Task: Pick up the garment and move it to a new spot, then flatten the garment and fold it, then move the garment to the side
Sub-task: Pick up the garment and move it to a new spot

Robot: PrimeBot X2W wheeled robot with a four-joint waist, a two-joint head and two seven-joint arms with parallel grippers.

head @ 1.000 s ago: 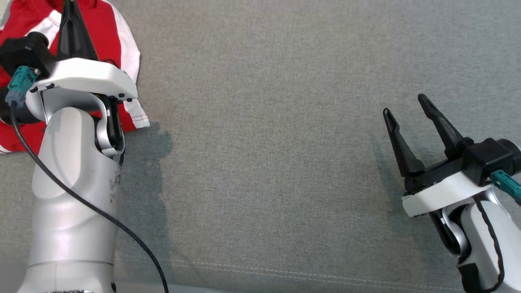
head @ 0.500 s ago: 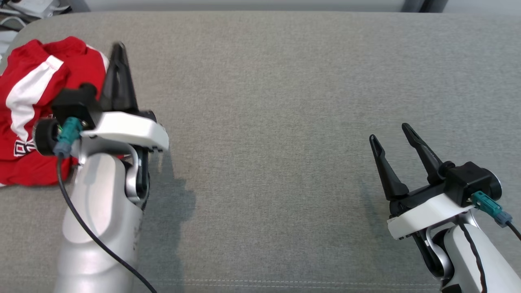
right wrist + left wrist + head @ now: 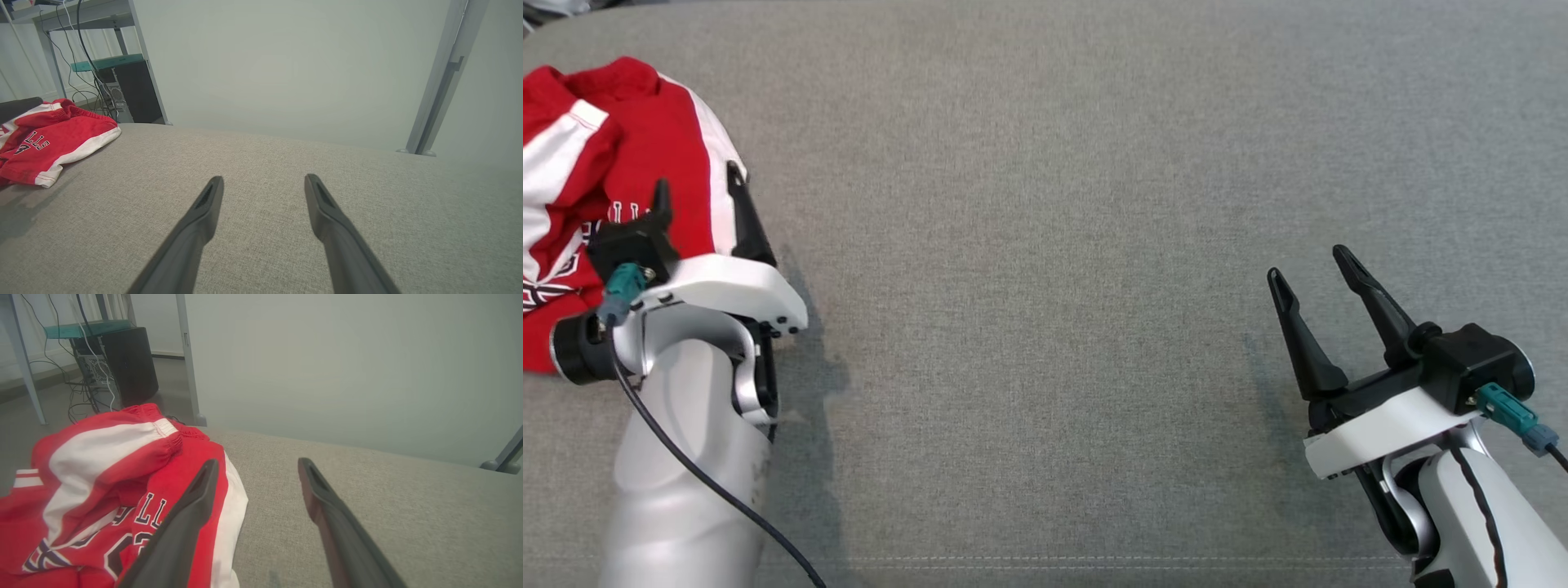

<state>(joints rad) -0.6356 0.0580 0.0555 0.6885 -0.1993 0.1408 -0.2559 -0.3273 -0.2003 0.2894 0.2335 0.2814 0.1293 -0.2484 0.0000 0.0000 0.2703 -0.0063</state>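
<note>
The red-and-white shorts lie crumpled at the upper left of the head view, on the grey fabric surface. The elastic waistband is bunched toward the top of the heap. White side stripes and dark lettering face up.

The left gripper sits at the left of the head view, and its pale forearm rises from the lower left corner. Its two dark fingers stand wide apart and point up the frame over the right-hand edge of the shorts. In the left wrist view, the white edge of the shorts shows between the fingers. One finger overlaps the red cloth, and the other is over bare fabric. The views do not show whether either finger touches the cloth.

The right gripper sits at the lower right of the head view, well apart from the shorts. Its fingers are also spread wide, point up and slightly left, and hold nothing. In the right wrist view they stand over bare surface.

A stitched seam runs across the surface near the bottom of the head view. Beyond the far edge, the left wrist view shows a pale wall panel and a metal upright. At its upper left stands a black computer tower with cables and a teal box on top.
</note>
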